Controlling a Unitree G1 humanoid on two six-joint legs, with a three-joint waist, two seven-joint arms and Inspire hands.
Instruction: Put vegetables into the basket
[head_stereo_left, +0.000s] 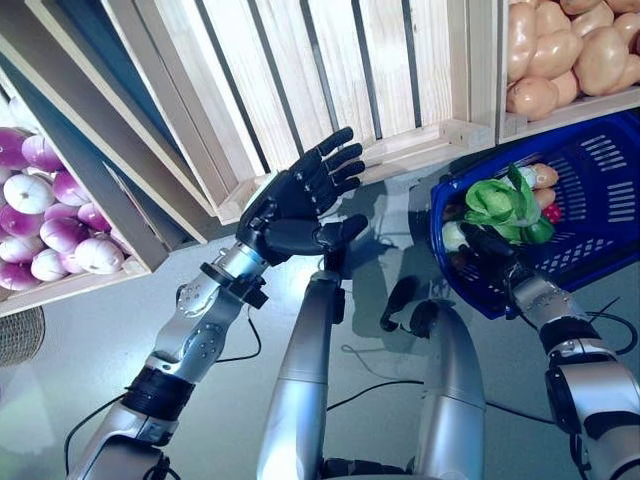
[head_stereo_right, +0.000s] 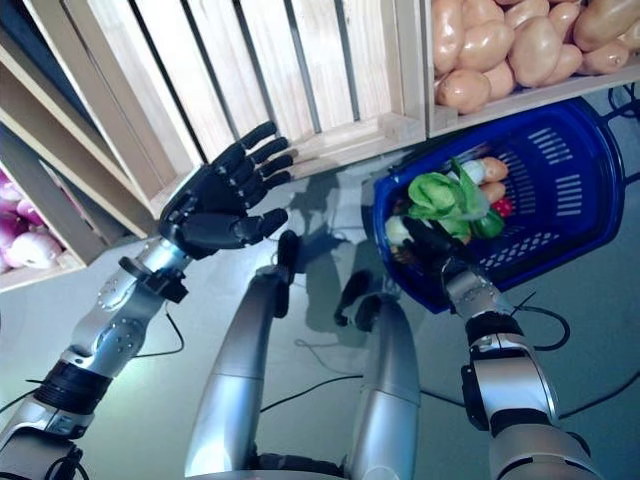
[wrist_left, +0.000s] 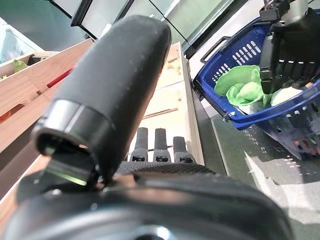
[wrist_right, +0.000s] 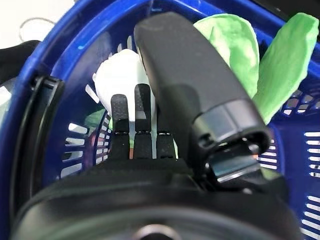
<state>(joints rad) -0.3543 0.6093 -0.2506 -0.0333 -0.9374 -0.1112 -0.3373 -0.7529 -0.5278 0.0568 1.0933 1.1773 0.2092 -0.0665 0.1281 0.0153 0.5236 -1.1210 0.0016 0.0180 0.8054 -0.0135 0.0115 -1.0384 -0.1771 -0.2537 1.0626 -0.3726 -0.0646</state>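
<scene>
A blue plastic basket (head_stereo_left: 600, 200) hangs at the right, and my right hand (head_stereo_left: 487, 245) is open at its near rim, fingers straight down inside the basket. In it lie a green leafy vegetable (head_stereo_left: 500, 203), a white vegetable (wrist_right: 122, 75), an orange one (head_stereo_left: 543, 177) and a small red one (head_stereo_left: 552, 212). My left hand (head_stereo_left: 300, 195) is raised with straight, spread fingers and holds nothing. It floats before the front lip of an empty wooden crate (head_stereo_left: 330, 80), apart from the basket.
A crate of potatoes (head_stereo_left: 560, 50) stands just above the basket. A crate of purple onions (head_stereo_left: 45, 210) is at the far left, and a wicker basket (head_stereo_left: 18, 335) shows at the left edge below it.
</scene>
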